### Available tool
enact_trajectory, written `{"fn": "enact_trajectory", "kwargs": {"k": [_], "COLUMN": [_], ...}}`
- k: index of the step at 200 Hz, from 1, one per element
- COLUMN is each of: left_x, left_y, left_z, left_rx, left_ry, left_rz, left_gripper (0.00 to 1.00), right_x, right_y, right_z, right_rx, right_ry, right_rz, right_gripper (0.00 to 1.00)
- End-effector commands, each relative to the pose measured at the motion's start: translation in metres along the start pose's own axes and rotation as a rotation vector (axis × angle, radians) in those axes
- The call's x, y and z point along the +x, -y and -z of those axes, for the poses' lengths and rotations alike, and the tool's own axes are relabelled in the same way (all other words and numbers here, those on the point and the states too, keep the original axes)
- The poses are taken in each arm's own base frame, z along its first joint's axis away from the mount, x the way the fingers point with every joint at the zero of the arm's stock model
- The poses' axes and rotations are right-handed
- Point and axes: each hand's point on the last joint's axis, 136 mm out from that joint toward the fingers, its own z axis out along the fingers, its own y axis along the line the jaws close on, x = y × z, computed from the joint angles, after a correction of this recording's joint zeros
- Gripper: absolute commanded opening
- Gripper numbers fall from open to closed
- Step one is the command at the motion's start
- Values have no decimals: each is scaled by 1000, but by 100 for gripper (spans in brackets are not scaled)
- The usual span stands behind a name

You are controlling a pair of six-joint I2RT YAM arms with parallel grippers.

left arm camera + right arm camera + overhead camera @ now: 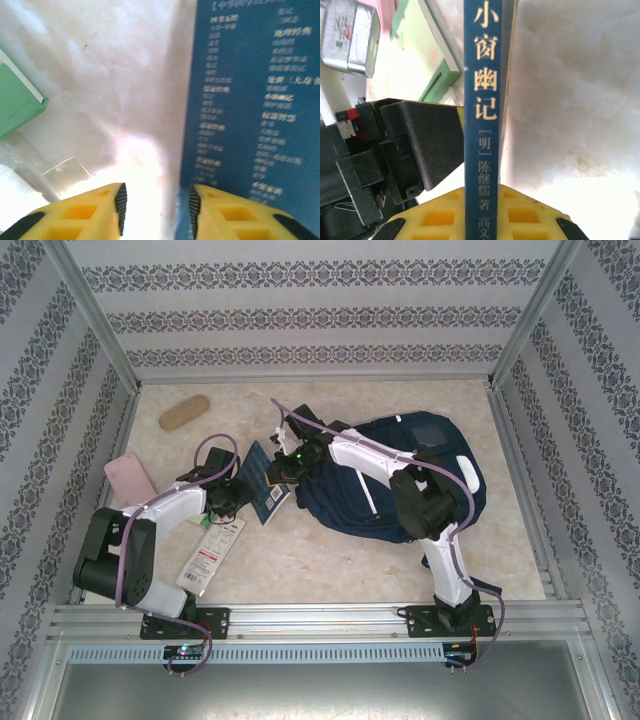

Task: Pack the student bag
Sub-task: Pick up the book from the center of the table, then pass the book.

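The student bag point(425, 430), a large navy backpack, lies on the right half of the table. My right arm reaches across it to the left. The right gripper point(283, 468) point(482, 210) is shut on a blue book point(262, 485), whose spine with gold characters point(482, 100) stands upright between the yellow fingers. My left gripper point(232, 502) point(156, 205) is open just left of the book. Its right finger point(225, 210) lies over the edge of the book's blue cover point(250, 100), and bare table shows between the jaws.
A green booklet point(17, 100) point(427, 55) and a clear plastic pack point(65, 172) lie left of the book. A pink case point(130, 478), a tan oblong case point(184, 411) and a white labelled packet point(210, 555) occupy the left side. A silver part of my left arm sits nearby.
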Motion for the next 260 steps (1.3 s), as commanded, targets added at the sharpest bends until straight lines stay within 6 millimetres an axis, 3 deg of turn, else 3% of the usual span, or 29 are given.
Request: {"fn": "enact_trajectory", "kwargs": {"k": [1, 27, 40, 65, 80, 114, 156, 177, 214, 260], "left_x": [-13, -22, -28, -37, -42, -49, -48, -50, -60, -67], "left_y": [24, 65, 86, 118, 136, 161, 164, 170, 177, 182], "left_z": [26, 45, 55, 72, 80, 91, 85, 92, 112, 131], "left_rx": [98, 325, 439, 621, 720, 851, 852, 896, 946, 1006], "left_ry": [20, 18, 17, 16, 14, -12, -47, -47, -15, 4], "left_rz": [2, 19, 28, 51, 66, 85, 93, 105, 107, 108], "left_gripper": [51, 64, 77, 89, 90, 85, 80, 73, 51, 40], "right_x": [-25, -36, -42, -53, -57, -63, -68, -68, -59, -50], "right_y": [-27, -33, -35, -40, -43, -54, -69, -72, -66, -56], "right_z": [44, 73, 90, 121, 134, 150, 160, 157, 143, 134], "right_rx": [-72, -151, -198, -281, -327, -440, -549, -579, -583, -573], "right_ry": [136, 226, 277, 367, 399, 443, 469, 448, 391, 353], "right_rz": [24, -28, -60, -102, -120, -154, -165, -167, -181, -201], "right_gripper": [0, 0, 0, 0, 0, 0, 0, 0, 0, 0]}}
